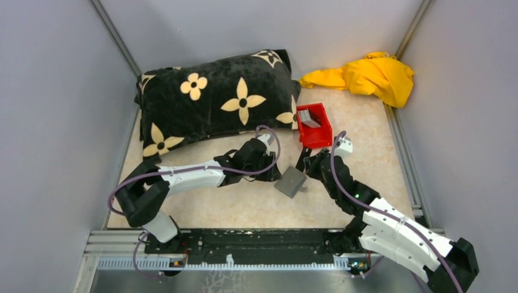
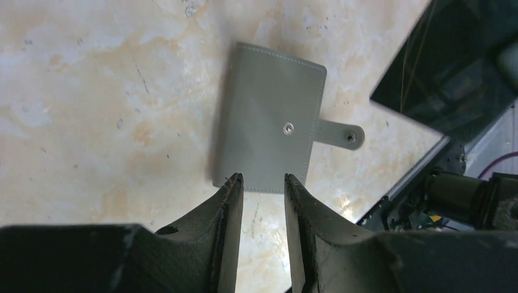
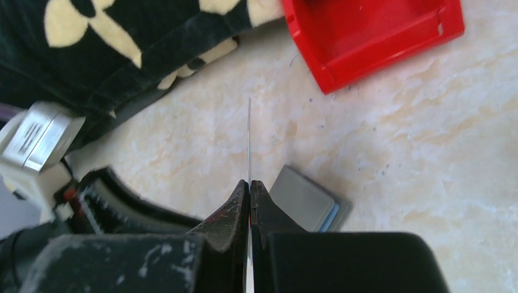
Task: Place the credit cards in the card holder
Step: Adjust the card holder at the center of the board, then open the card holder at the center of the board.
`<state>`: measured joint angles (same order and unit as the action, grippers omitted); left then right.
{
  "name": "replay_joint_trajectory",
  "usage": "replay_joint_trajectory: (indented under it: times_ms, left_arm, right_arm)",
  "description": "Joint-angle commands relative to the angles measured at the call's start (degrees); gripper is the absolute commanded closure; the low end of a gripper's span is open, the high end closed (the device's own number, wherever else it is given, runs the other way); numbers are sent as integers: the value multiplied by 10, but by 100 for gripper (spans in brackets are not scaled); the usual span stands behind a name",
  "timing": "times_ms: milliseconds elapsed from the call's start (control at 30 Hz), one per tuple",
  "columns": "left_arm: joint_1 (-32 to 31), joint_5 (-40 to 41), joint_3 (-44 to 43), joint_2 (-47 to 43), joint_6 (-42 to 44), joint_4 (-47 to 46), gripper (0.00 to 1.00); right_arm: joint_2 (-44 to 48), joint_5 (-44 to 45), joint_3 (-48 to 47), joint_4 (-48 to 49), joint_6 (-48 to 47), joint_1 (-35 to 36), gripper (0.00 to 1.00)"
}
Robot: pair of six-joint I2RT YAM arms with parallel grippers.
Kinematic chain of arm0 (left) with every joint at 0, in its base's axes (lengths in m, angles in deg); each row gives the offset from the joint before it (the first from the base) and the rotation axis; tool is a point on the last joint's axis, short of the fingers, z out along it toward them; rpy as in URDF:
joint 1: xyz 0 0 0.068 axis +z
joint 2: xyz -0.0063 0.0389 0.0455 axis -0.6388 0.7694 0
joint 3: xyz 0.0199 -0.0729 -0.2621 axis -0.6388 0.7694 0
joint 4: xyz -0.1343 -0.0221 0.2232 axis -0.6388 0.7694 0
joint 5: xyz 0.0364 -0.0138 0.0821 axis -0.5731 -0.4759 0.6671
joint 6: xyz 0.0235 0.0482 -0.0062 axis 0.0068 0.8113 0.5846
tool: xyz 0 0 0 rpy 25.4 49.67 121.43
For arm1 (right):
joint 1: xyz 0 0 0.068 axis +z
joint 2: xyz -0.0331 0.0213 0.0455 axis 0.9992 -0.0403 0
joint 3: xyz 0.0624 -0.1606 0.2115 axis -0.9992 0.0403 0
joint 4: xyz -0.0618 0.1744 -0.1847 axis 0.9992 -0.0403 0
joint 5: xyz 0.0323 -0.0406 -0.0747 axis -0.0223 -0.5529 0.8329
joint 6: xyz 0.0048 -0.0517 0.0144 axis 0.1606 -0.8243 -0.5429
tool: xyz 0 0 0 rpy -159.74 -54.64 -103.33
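The work surface is a beige marbled table (image 1: 244, 207) enclosed by plain grey walls (image 1: 55, 91). A black pillow (image 1: 214, 97) with cream flowers lies along the back left, and a crumpled yellow cloth (image 1: 366, 76) lies in the back right corner. I note the card holder (image 2: 272, 128) lying flat and folded closed on the table between the two arms. Its snap tab (image 2: 339, 133) is undone and sticks out to one side. In the right wrist view a thin blue strip (image 3: 333, 215) shows along one edge of the holder. The left gripper (image 2: 261, 182) hangs just off the left edge of the holder. Its jaws are parted and have nothing between them. The fingertips (image 2: 235, 186) do not touch the cover. The right gripper (image 3: 250, 186) is clenched on one credit card (image 3: 249, 143). The card stands edge-on and upright out of the tips, beside the holder and above the table. The red bin (image 1: 324, 131) sits just behind the right gripper, near the pillow's corner. In the overhead view, grey flat pieces that appear to be the remaining credit cards (image 1: 309, 119) lie inside the bin.
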<state>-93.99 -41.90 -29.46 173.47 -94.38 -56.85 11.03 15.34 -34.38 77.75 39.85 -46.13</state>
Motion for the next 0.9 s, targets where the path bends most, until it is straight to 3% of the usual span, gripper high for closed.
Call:
replay_joint_trajectory:
  times_ms: [0,233,867]
  left_arm:
    - [15,4,-37,44,41,8,62]
    - [39,-26,-66,97,50,-2,63]
    - [53,-73,-43,122,37,-29,65]
  right_arm:
    - [34,11,13,-55,55,41,100]
    - [25,20,47,-69,122,99,100]
    - [91,24,127,-132,245,115,100]
